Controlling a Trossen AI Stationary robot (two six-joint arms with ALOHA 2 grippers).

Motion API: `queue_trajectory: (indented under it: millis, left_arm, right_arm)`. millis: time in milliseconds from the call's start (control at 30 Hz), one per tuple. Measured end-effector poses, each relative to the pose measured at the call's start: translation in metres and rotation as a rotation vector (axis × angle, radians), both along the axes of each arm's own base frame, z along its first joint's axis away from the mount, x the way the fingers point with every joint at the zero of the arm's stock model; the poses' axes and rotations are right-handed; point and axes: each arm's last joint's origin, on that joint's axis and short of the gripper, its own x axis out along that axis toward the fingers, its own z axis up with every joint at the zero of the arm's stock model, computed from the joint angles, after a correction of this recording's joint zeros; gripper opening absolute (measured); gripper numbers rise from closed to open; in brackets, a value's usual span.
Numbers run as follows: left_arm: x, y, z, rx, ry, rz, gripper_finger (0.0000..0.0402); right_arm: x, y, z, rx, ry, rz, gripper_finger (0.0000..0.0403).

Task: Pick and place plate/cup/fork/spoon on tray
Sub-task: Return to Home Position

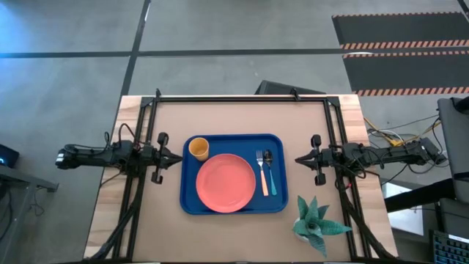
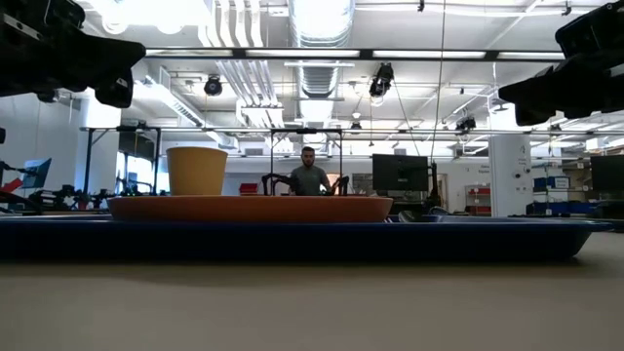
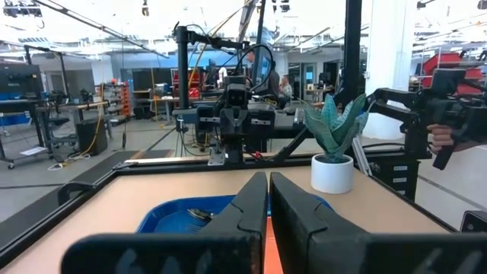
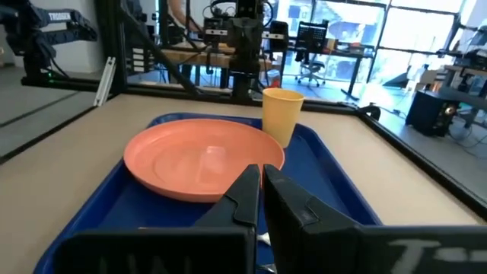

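Left gripper (image 1: 176, 158) and right gripper (image 1: 299, 158), fingers together and empty, hover just left and right of the tray (image 1: 233, 138). Plate (image 1: 225, 183), cup (image 1: 198, 149), fork (image 1: 261, 174) and spoon (image 1: 270, 174) lie in it. Risk seems slight: an arm dipping while retracting could nudge the tray.

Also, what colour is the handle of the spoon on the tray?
Teal-blue. The spoon shows best in the high view, lying beside the orange-handled fork.
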Motion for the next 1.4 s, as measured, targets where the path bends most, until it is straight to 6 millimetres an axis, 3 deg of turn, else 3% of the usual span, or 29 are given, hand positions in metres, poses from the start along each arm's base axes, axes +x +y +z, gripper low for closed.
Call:
queue_trajectory:
  millis: [333, 1400]
  left_arm:
    - [0.0000, 0.0000, -0.0001, 0.000, 0.001, 0.000, 0.0000]
    - [0.0000, 0.0000, -0.0001, 0.001, 0.000, -0.001, 0.0000]
  right_arm:
    - [0.0001, -0.0001, 0.0005, 0.092, -0.002, -0.012, 0.0009]
    - [0.0001, -0.0001, 0.0009, 0.094, -0.007, -0.012, 0.0009]
